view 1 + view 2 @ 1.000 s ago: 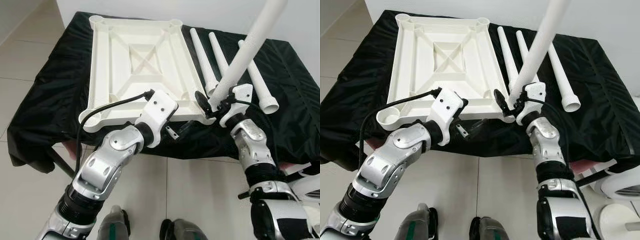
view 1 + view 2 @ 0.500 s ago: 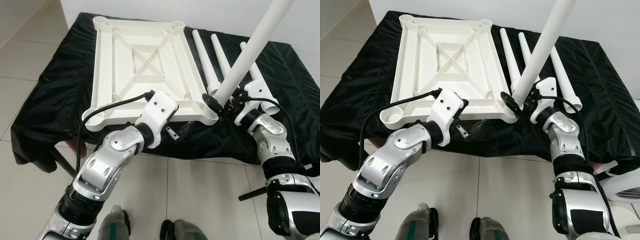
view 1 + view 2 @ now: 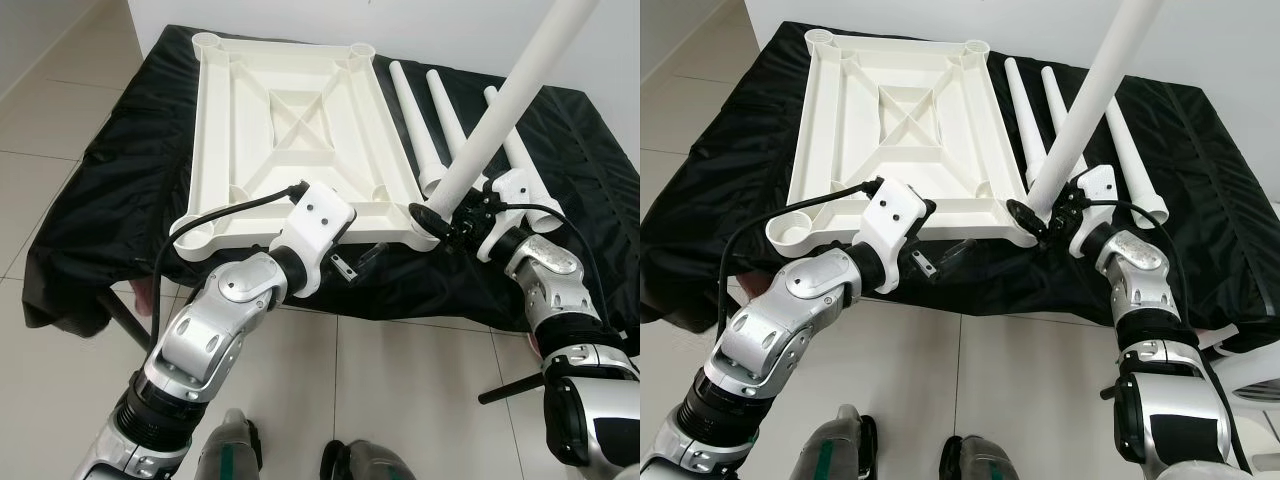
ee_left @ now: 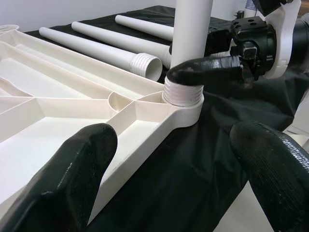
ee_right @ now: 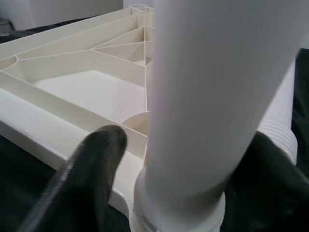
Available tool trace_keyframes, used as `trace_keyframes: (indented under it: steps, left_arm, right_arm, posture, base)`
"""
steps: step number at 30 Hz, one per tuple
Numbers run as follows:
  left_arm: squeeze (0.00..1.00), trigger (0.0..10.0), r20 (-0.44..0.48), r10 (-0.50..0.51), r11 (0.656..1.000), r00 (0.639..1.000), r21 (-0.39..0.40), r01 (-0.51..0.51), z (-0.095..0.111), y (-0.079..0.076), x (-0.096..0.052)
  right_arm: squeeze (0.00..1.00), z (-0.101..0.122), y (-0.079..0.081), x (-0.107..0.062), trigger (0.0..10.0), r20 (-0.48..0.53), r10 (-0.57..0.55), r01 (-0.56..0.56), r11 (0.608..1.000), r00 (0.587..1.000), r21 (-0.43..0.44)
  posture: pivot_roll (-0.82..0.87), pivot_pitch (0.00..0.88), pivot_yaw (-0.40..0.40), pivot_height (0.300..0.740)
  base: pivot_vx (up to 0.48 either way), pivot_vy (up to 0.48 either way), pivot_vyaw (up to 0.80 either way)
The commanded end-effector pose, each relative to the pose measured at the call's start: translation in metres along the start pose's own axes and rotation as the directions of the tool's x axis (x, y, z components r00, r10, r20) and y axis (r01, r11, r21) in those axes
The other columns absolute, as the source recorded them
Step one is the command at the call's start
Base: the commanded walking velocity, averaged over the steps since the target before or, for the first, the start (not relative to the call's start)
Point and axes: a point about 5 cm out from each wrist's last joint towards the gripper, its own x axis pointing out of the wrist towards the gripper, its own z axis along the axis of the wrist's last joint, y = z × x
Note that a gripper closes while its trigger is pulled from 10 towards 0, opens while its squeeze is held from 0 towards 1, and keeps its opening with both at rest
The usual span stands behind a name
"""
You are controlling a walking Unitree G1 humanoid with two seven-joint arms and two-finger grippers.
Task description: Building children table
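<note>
the right claw (image 3: 447, 208), open around the white leg (image 3: 497, 119), has swung it more upright into the tabletop's (image 3: 290, 120) near corner socket (image 4: 182, 100); threading comes next. left claw (image 3: 352, 262) waits spread.

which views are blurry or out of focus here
Right wrist view: the table leg is so close it blurs into a soft, featureless white. Left wrist view: the near fingers look soft, the threaded socket sharp. Eye views: evenly lit and crisp.
</note>
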Motion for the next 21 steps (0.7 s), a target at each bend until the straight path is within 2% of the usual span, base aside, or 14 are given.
trace_keyframes:
  steps: [1,12,13,14,15,16,21]
  left_arm:
    - [0.00,10.0,0.008,-0.023,1.000,1.000,-0.006,0.023,0.002,-0.003,-0.001]
    - [0.00,10.0,0.006,-0.021,1.000,1.000,-0.008,0.021,0.002,-0.003,-0.002]
    - [0.00,10.0,0.006,-0.019,1.000,1.000,-0.009,0.019,0.002,-0.003,-0.002]
    - [0.00,10.0,0.006,-0.019,1.000,1.000,-0.009,0.019,0.002,-0.003,-0.002]
    - [0.00,10.0,0.005,-0.019,1.000,1.000,-0.009,0.019,0.002,-0.002,-0.002]
    - [0.00,10.0,0.005,-0.018,1.000,1.000,-0.010,0.018,0.002,-0.002,-0.002]
    - [0.00,10.0,0.005,-0.017,1.000,1.000,-0.010,0.017,0.002,-0.002,-0.002]
  right_arm:
    - [0.00,-0.002,-0.002,0.000,0.0,0.014,-0.033,0.032,0.999,0.999,0.030]
    - [0.00,-0.007,-0.003,-0.002,0.0,0.017,-0.068,0.067,0.995,0.998,0.069]
    - [0.00,-0.009,-0.004,-0.003,0.5,0.012,-0.089,0.088,0.994,0.996,0.070]
    - [0.00,-0.009,-0.004,-0.003,0.5,0.012,-0.089,0.088,0.994,0.996,0.070]
    - [0.00,-0.010,-0.004,-0.004,5.7,0.009,-0.108,0.107,0.992,0.994,0.073]
    - [0.00,-0.012,-0.004,-0.004,10.0,0.011,-0.126,0.125,0.989,0.992,0.084]
    - [0.00,-0.014,-0.002,-0.003,10.0,0.021,-0.162,0.160,0.982,0.986,0.098]
  posture:
    - [0.12,0.075,-0.075,0.740]
    - [0.12,0.084,-0.076,0.740]
    - [0.12,0.086,-0.077,0.740]
    - [0.12,0.086,-0.077,0.740]
    - [0.12,0.086,-0.077,0.740]
    - [0.12,0.087,-0.076,0.740]
    - [0.12,0.088,-0.076,0.740]
  base:
    - [0.000,0.000,0.00]
    - [0.000,0.000,0.00]
    - [0.000,0.000,0.00]
    - [0.000,0.000,0.00]
    - [0.000,0.000,0.00]
    - [0.000,0.000,0.00]
    - [0.000,0.000,0.00]
